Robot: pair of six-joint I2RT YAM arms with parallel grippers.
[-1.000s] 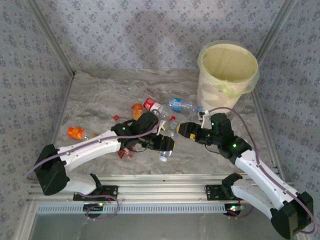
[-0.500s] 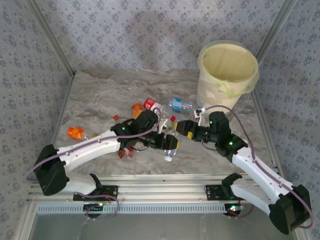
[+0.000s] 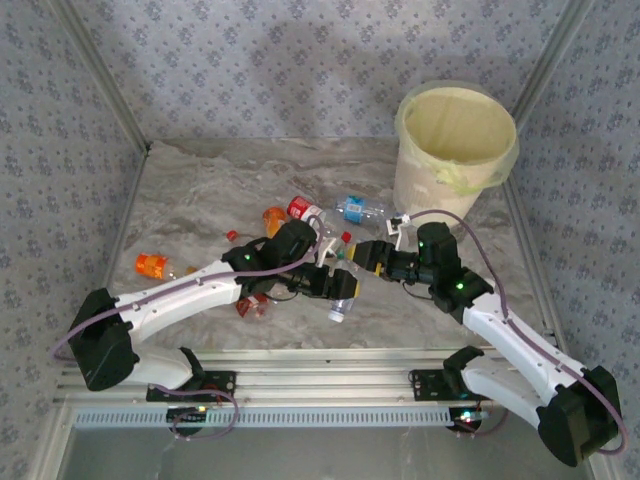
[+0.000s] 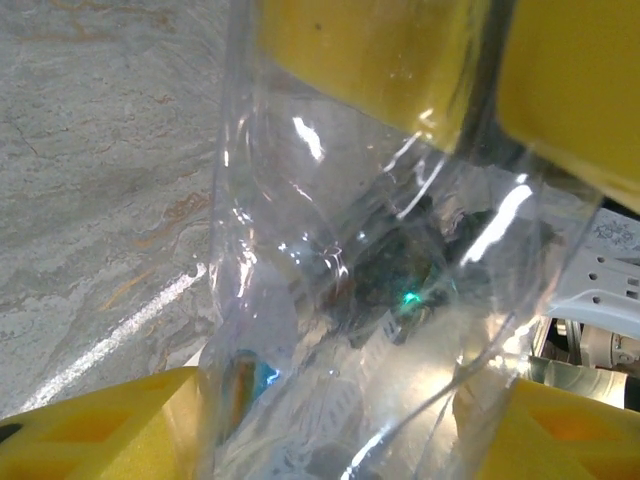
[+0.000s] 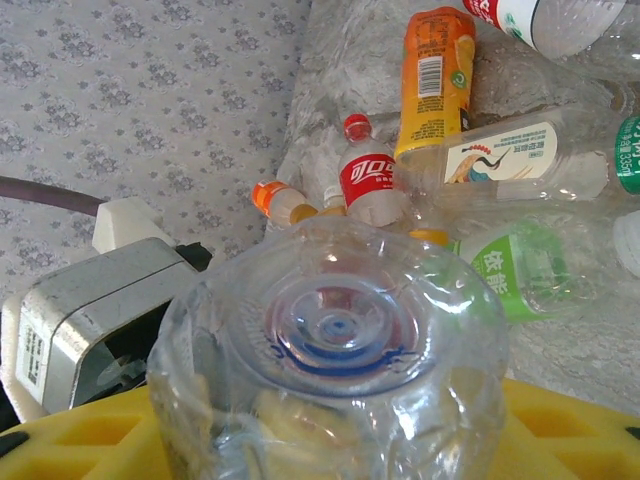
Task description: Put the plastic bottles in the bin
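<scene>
Here, bottle points base toward right tool.

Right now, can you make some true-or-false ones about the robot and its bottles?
1. The bin stands upright at the far right. True.
2. The left gripper and the right gripper meet at one clear bottle. True.
3. The orange bottle at the left is in a gripper. False: it lies on the table, away from both grippers.
4. The clear bottle is already in the bin. False: it is over the middle of the table, between the two grippers.
</scene>
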